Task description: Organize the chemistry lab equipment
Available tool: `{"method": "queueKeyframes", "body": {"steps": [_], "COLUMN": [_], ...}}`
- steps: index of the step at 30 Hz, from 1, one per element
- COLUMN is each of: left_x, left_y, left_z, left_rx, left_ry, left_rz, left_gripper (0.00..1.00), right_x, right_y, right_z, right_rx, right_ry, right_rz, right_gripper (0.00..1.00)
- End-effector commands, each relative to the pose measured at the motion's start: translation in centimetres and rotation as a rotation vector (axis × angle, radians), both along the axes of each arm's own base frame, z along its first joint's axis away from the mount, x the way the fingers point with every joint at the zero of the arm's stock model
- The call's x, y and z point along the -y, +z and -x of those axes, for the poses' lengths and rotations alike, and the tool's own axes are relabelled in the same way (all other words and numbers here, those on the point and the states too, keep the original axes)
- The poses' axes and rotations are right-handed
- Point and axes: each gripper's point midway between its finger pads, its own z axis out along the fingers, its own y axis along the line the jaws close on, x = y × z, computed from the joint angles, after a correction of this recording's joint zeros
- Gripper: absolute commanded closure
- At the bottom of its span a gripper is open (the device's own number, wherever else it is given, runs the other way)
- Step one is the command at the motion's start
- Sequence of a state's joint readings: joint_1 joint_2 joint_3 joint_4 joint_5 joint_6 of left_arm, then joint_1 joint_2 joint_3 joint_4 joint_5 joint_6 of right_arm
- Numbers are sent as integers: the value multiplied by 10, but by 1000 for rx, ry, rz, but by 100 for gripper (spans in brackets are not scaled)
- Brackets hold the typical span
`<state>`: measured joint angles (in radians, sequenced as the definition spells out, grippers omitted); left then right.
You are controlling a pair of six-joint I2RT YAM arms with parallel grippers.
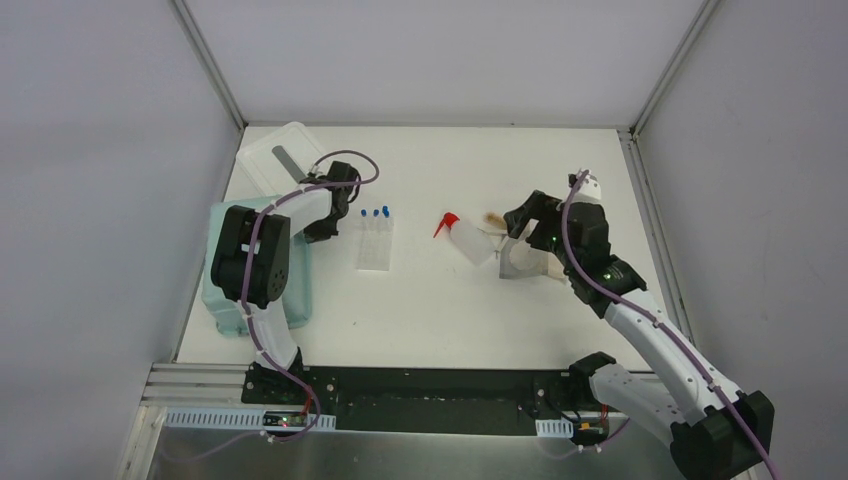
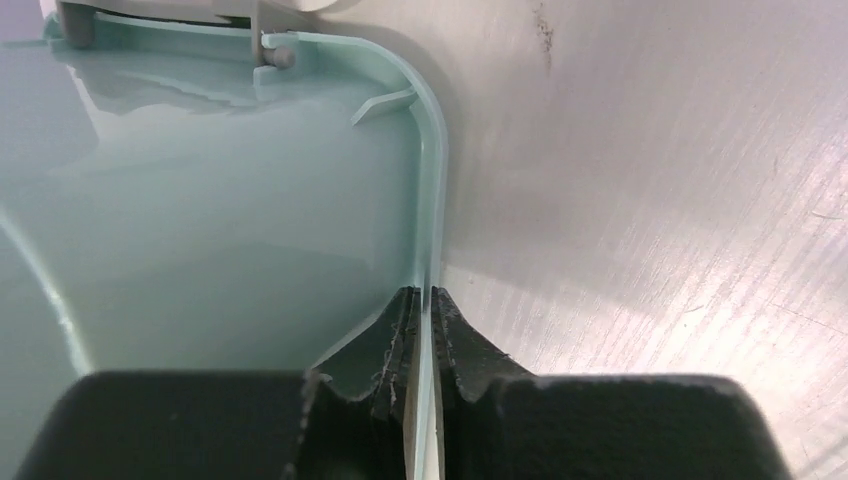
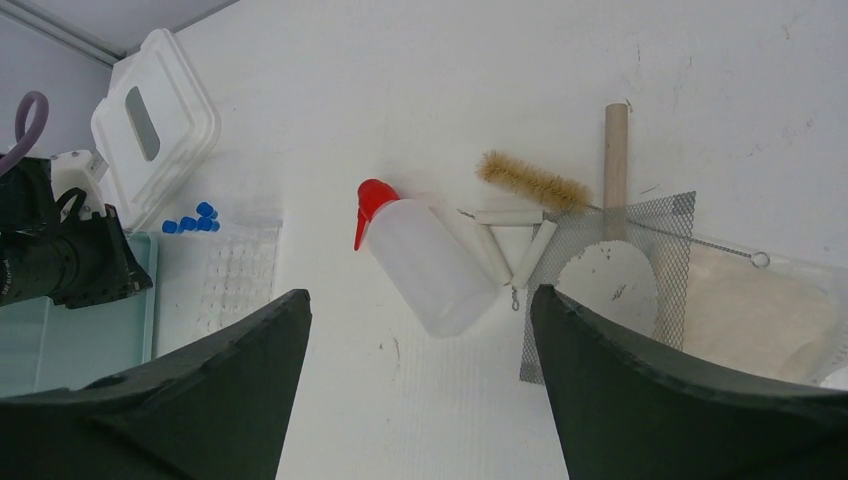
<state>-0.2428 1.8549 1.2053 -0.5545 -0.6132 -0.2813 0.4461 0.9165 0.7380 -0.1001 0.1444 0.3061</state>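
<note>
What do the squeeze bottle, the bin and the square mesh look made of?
The squeeze bottle: soft-looking translucent white plastic, matte; red spout opaque. The bin: pale teal plastic, smooth and glossy, showing reflections. The mesh: probably grey wire gauze, its open weave visible, white disc at centre.

Overhead wide, wrists close — right shares bottle [image 1: 470,243]

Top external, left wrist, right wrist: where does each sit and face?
Top external: above, behind the bases, looking down at the table; left arm and right arm show.
Left wrist: faces down left fingers, shut on the teal bin rim.
Right wrist: looks down between open right fingers at the squeeze bottle.
Shared: top, right wrist show that bottle.
</note>
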Motion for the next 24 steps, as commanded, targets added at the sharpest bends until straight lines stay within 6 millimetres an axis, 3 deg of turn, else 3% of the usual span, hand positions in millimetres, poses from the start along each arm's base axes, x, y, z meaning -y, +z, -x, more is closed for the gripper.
{"method": "queueKeyframes", "body": {"steps": [1, 12, 24], "left_x": [2, 2, 5], "left_y": [10, -6, -15], "left_z": [1, 16, 17], "left_rx": [21, -19, -68], "left_ry": [20, 43, 45], "left_rz": [11, 27, 37], "left_gripper": [88, 79, 84], "right_x": [8, 10, 15], "right_y": [11, 12, 12], "right_z": [1, 3, 6], "right_rx": [36, 42, 45], "right_ry": [-33, -36, -55], "right_rz": [-6, -5, 2], "right_gripper": [16, 16, 16]}}
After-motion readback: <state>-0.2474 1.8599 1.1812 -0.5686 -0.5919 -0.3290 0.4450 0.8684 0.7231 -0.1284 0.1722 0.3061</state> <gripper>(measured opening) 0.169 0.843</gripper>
